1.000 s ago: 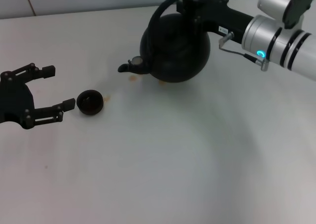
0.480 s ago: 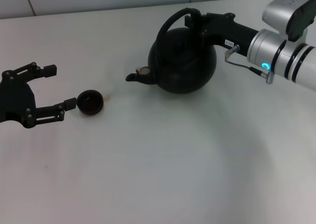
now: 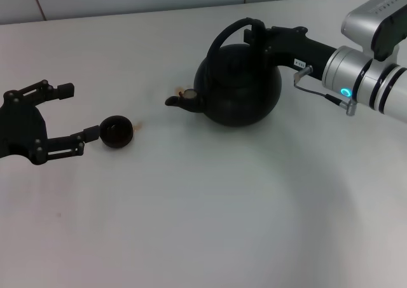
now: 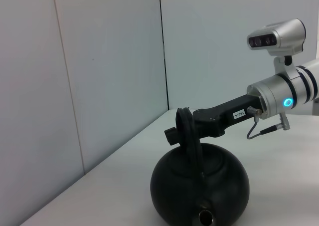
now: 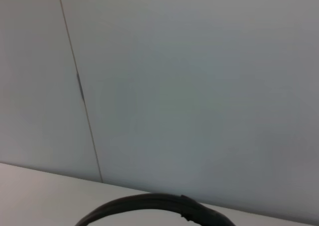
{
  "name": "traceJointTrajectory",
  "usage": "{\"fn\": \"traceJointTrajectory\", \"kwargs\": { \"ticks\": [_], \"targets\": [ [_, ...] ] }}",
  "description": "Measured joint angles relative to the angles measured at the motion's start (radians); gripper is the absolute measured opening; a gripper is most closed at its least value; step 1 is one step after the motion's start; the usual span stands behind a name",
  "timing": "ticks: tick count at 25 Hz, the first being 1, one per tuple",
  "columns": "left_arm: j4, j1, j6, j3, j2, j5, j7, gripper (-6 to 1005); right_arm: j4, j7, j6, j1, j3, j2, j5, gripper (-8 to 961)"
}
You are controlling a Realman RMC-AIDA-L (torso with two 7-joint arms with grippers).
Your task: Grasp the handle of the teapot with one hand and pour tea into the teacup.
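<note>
Two grippers in frame, one at work. Right gripper [image 3: 255,35] clamped on the handle [image 3: 232,31] near the top of the hoop, seen plainly in the left wrist view with the fingers wrapped round the arch [image 4: 185,131]. Teapot [image 3: 238,91] upright, spout [image 3: 180,100] level and aimed toward the robot's left. Hard to say from the head view whether the base rests on the table [image 3: 210,218] or hangs just clear of it; shadow sits tight beneath, so probably down or very nearly.

Teacup [image 3: 116,131] well apart from the spout, off to the robot's left, upright on the table. Left gripper [image 3: 63,119] beside it, spread open with nothing held, lower fingertip [image 3: 91,134] well above the cup, not touching. Looks like a waiting post rather than a grasp.

Few orange-brown drips of tea [image 3: 137,127] on the table just beside the cup, another faint mark near the spout tip [image 3: 177,90]. Cup interior too dark to read any fill level.

Progress, as a judgement: grasp done and secure. Spout nowhere near over the cup and no tilt on the pot, so no pour underway. Drips suggest liquid has left the spout at some point, yet cannot confirm tea in the cup. If pour unfinished, remaining: carry pot across, spout above rim, tilt. If finished, only set-down and release left.

Right wrist view offers only wall and the handle's arc [image 5: 149,206].
</note>
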Motion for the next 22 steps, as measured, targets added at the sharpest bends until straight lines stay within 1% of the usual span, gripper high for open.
{"fn": "traceJointTrajectory", "kwargs": {
  "ticks": [16, 21, 22],
  "targets": [
    [0.006, 0.007, 0.005, 0.000, 0.000, 0.000, 0.000, 874, -0.012, 0.008, 0.000, -0.010, -0.001, -0.003, -0.001, 127],
    [0.006, 0.008, 0.004, 0.000, 0.000, 0.000, 0.000, 874, -0.041, 0.009, -0.010, -0.031, -0.001, 0.001, -0.001, 289],
    [0.006, 0.008, 0.004, 0.000, 0.000, 0.000, 0.000, 874, -0.042, 0.009, -0.013, -0.033, -0.001, 0.001, -0.001, 336]
  ]
}}
